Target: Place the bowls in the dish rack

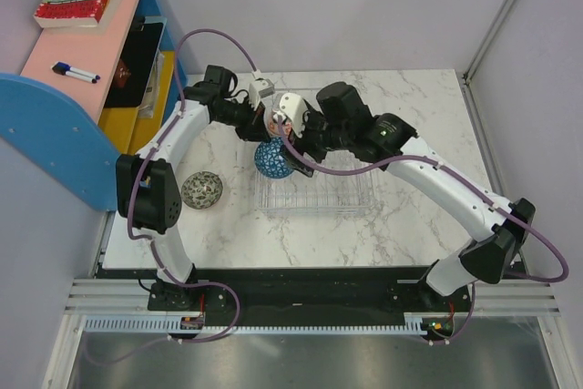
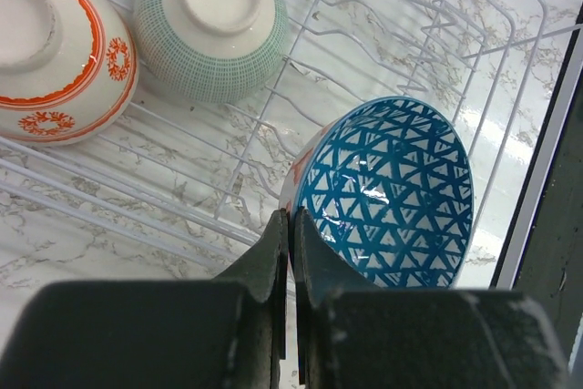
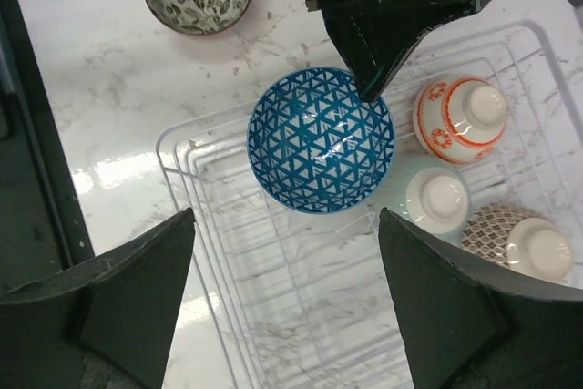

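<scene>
Dish rack [image 1: 339, 198] of white wire stands about the middle of the table [image 1: 414, 107], its long sides running from the near edge towards the far one. The blue triangle-patterned bowl [image 3: 321, 138] is at the side of the rack that faces the left edge of the table. It is tipped up on its side, with its open face turned upward and outward. Whether its base rests on the wires cannot be told.

The left gripper [image 2: 291, 221] reaches in from the far left, and its two fingers are pinched narrowly on the rim of the blue bowl, one inside the lip and one outside.

Three more bowls lie upside down in the rack, beyond the blue one towards the far edge of the table. The orange-and-white bowl [image 3: 460, 114] is just beside the blue bowl. The pale green gridded bowl [image 3: 435, 196] is next to the orange-and-white bowl. The brown-patterned bowl [image 3: 524, 243] is farther along the same row. The green and brown ones are hidden under the arms in the overhead view.

The right gripper [image 3: 284, 225] hangs above the rack, looking down at a slant on the blue bowl. Its fingers are spread wide and grip nothing.

A grey leaf-patterned bowl [image 1: 201, 190] stands upright on the bare table outside the rack. It is well apart from the rack and close to the left edge, beside the left arm's elbow.
</scene>
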`<state>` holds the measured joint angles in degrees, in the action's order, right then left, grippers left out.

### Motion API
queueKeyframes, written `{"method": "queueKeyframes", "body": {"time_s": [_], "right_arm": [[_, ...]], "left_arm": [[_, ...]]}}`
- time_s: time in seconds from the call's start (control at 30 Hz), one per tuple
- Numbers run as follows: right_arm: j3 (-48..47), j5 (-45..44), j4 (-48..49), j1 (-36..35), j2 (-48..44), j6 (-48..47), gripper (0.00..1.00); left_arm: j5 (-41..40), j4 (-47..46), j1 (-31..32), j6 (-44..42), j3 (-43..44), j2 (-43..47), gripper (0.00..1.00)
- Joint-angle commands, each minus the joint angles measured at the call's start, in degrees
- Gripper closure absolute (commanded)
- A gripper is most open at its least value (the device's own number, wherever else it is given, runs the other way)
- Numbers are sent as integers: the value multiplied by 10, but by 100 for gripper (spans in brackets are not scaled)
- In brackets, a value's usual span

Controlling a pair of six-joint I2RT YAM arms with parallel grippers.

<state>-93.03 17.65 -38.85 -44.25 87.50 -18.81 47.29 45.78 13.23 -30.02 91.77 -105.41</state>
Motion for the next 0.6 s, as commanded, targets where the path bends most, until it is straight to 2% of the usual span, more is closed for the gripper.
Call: {"method": "queueKeyframes", "body": {"time_s": [0.0,0.17,0.57], "right_arm": [[-42,-119,-80,-50,24,-118,11],[-52,-208,-90,-118,78,-161,13],[-97,-244,-105,-174,177,-172,16]], "left_arm": [[12,38,7,-7,49,3,98],[7,57,12,-8,61,2,98],[3,80,21,-17,66,10,98]]}}
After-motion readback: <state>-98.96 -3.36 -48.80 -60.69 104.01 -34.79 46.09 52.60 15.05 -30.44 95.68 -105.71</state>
